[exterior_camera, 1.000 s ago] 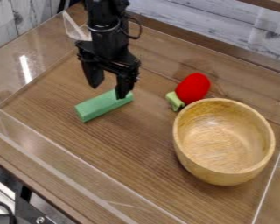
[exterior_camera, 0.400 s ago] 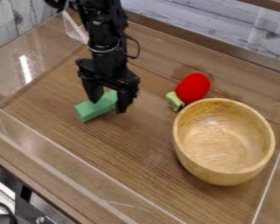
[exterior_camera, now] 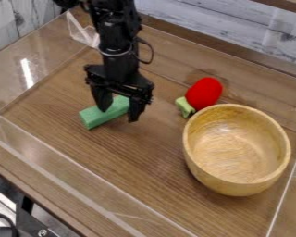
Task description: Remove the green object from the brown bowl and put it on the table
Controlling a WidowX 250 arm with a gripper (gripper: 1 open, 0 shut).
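The green object (exterior_camera: 103,114) lies flat on the counter (exterior_camera: 64,167), well apart from the empty brown bowl (exterior_camera: 237,148) — fingers (exterior_camera: 96,98) spread wide, straddling it. Likely light, stiff, smooth — best pinched across its narrow sides

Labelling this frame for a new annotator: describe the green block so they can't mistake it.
Start at the brown bowl, right on the table, then look left past the red round object. The green block lies flat on the wood under the gripper, between its open jaws. It is a pale, flat bar, unlike the red object's tiny green bit.
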